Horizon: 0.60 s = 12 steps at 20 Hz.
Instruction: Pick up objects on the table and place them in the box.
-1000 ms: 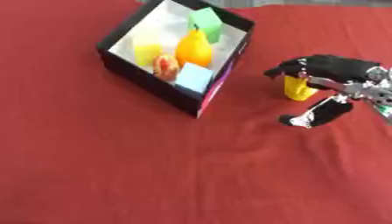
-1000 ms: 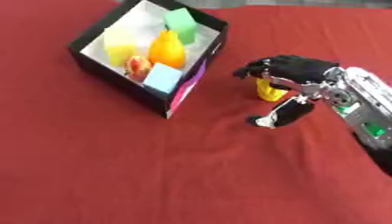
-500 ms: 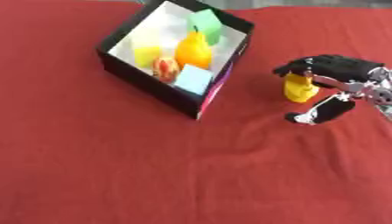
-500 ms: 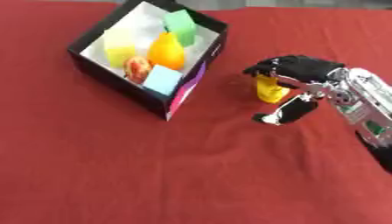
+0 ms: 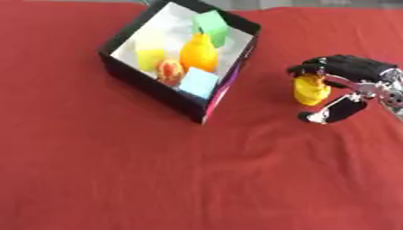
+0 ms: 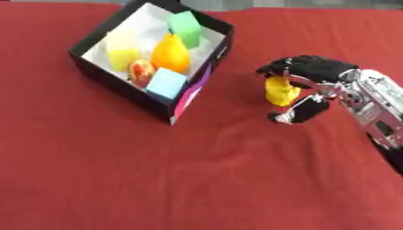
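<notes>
A black box (image 5: 146, 84) with a white lining sits at the upper left on the red cloth. Inside it lie a green block (image 5: 211, 28), an orange pear-shaped fruit (image 5: 198, 51), a yellow block (image 5: 150, 55), a small red-orange fruit (image 5: 169, 71) and a light blue block (image 5: 198, 82). To the right of the box my right hand (image 6: 315, 72) has its fingers curled over a small yellow object (image 6: 280, 91), with the thumb (image 6: 303, 111) below it. The yellow object rests between fingers and thumb, on the cloth. My left hand is out of sight.
The red cloth (image 5: 157, 170) covers the whole table, with slight wrinkles near the middle. My right forearm (image 6: 378, 112) comes in from the right edge.
The right hand over the yellow object has shifted slightly; the camera has also shifted a little. The box and its contents lie as before.
</notes>
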Tool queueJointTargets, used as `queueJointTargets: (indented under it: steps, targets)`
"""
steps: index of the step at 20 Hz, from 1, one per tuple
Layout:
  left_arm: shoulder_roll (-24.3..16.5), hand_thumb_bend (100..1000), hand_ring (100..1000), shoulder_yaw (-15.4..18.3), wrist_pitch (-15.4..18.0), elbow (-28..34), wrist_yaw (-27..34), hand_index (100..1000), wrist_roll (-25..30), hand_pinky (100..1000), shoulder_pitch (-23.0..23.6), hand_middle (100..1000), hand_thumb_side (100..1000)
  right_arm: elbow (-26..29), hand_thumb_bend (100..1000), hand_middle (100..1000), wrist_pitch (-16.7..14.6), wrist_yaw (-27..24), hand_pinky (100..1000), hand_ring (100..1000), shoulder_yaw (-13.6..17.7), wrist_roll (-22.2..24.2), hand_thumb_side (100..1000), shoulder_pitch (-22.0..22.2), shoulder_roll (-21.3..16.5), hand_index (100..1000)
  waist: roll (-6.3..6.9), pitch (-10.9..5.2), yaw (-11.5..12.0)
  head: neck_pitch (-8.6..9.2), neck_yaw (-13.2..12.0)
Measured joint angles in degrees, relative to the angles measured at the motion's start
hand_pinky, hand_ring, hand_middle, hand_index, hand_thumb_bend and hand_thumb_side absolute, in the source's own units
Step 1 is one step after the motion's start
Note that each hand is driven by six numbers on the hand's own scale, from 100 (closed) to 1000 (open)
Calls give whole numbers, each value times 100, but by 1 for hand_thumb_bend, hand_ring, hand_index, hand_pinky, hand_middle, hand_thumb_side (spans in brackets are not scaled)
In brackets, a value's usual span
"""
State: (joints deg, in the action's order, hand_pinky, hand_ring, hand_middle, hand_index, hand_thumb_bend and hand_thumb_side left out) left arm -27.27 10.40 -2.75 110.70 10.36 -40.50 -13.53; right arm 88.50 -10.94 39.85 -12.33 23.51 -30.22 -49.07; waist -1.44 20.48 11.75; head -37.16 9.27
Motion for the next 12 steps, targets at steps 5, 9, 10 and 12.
queueJointTargets:
  steps: [5,9,10,12]
  targets:
    - [0,300,695,0,3,-26,15,740,15,760,4,650,484,-35,426,694,10,-36,799,793,10,-12,283,-10,0,882,5,2,0,1,16]
    - [1,298,695,-1,2,-26,15,740,28,760,4,650,486,-60,441,696,8,-126,768,717,10,-17,253,-30,1,891,6,2,0,2,24]
    - [1,298,695,-1,1,-26,14,740,29,760,4,650,486,-65,438,683,1,-147,758,689,10,-22,236,-32,1,888,6,2,1,2,27]
    - [1,298,695,-1,0,-26,14,739,30,761,4,649,486,-68,432,691,-12,-216,742,664,10,-31,199,-35,1,892,6,2,5,2,37]
